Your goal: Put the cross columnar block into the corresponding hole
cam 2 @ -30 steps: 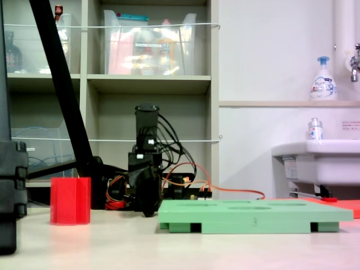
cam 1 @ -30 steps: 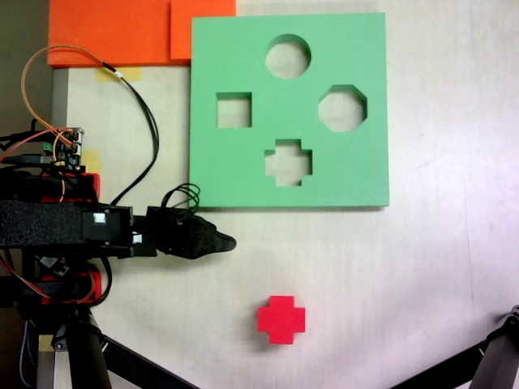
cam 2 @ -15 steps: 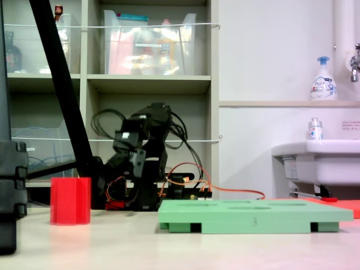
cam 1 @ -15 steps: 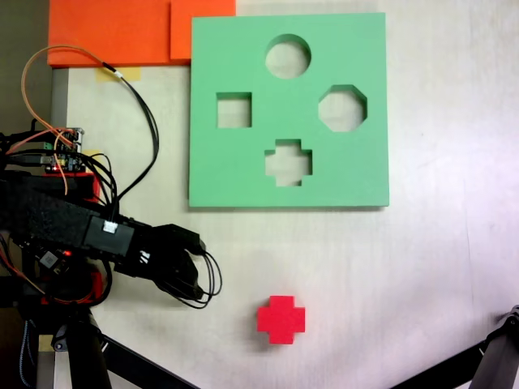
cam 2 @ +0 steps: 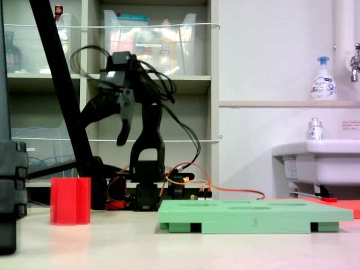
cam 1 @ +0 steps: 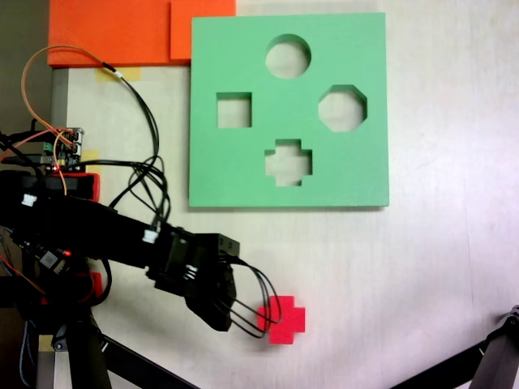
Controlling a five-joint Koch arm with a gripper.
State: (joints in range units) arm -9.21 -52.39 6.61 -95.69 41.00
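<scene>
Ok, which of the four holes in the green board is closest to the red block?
The plus-shaped cutout, nearest the board's lower edge, directly above the red block; the others sit farther up.

the end effector [cam 1: 212,312] has swung over, raised, toward the cross columnar block [cam 1: 283,318].

Orange foam sheets [cam 1: 122,31] lie at the table's corner; a soap bottle [cam 2: 323,79] stands above the sink [cam 2: 315,157].

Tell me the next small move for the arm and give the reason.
Probably lower the gripper while moving it right, over the red cross block. In the low side view it hangs well above the block, while from above the fingers sit just left of the block. The block stands untouched on the table, away from the plus-shaped hole, so a grasp comes first.
</scene>
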